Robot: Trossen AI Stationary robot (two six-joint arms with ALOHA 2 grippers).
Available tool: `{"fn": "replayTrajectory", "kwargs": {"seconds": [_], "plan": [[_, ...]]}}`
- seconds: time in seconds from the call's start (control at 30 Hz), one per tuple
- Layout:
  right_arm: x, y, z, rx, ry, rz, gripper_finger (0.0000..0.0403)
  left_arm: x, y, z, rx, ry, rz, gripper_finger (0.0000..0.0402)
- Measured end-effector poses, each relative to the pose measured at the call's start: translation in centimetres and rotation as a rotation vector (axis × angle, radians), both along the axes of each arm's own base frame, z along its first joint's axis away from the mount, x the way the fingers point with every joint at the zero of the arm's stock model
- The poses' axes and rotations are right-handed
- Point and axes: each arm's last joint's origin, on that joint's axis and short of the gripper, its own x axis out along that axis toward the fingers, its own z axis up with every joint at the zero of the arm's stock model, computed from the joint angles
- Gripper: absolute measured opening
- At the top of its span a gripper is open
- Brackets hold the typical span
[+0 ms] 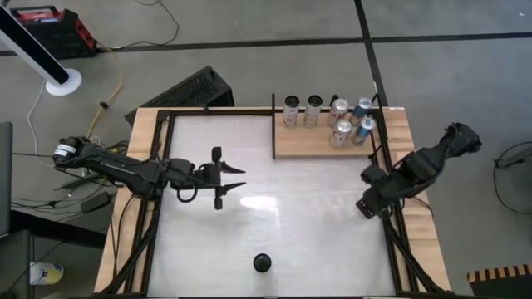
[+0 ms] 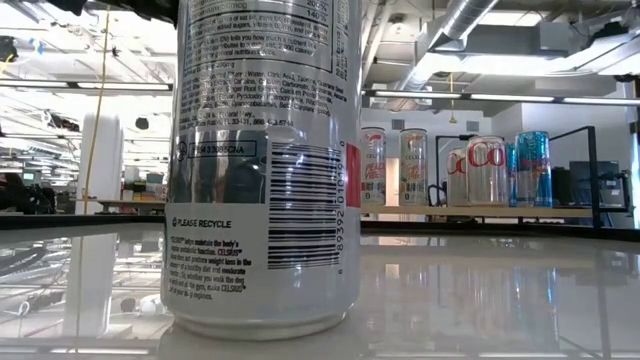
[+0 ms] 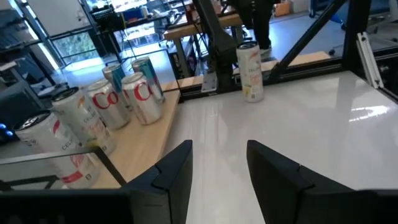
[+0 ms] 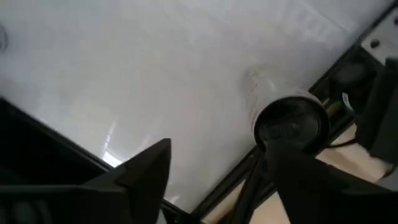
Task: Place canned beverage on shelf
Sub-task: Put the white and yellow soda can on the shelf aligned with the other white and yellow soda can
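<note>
A glossy white table [image 1: 274, 208] fills the centre of the high view, framed by black rods. In its upper right the shelf [image 1: 316, 143], a flat light-wood plank edged with thin black rods, carries six upright cans [image 1: 328, 119]: silver, red-and-white and blue ones. One canned beverage [image 1: 263, 263] is seen standing alone at the lower middle of the table; in the low view it looms at left, silver with a barcode and fine print. The left hand [image 1: 237, 178] is held over the table left of centre, its fingers apart and empty. The right hand [image 1: 366, 208] is placed at the table's right edge, fingers spread, nothing held between them.
</note>
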Motion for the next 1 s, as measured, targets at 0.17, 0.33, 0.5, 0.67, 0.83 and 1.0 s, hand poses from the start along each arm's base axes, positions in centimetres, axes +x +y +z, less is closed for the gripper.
{"fn": "replayTrajectory", "kwargs": {"seconds": [0.17,0.33,0.5,0.67,0.83,1.0], "plan": [[0.3,-0.5,0.0,0.01,-0.004,0.154,0.0312,0.3,0.0,-0.3,0.0,0.005,0.004,0.0139],[1.0,-1.6,0.0,-0.006,-0.018,0.29,0.0314,0.7,0.0,-0.1,0.01,-0.035,0.01,0.0139],[2.2,-2.3,-0.5,-0.017,-0.016,0.509,0.0314,0.7,0.0,0.0,0.007,-0.05,0.014,0.0139],[3.9,-2.8,-1.3,0.07,0.013,0.675,0.0314,0.8,0.4,0.0,0.004,-0.049,0.034,0.0139],[5.7,-2.9,-2.5,0.209,0.046,0.745,0.0314,0.8,1.0,0.0,0.004,-0.047,0.063,0.0139],[6.0,-2.5,-2.8,0.247,0.031,0.852,0.0308,0.8,1.3,-0.1,0.006,-0.033,0.074,0.0139]]}}
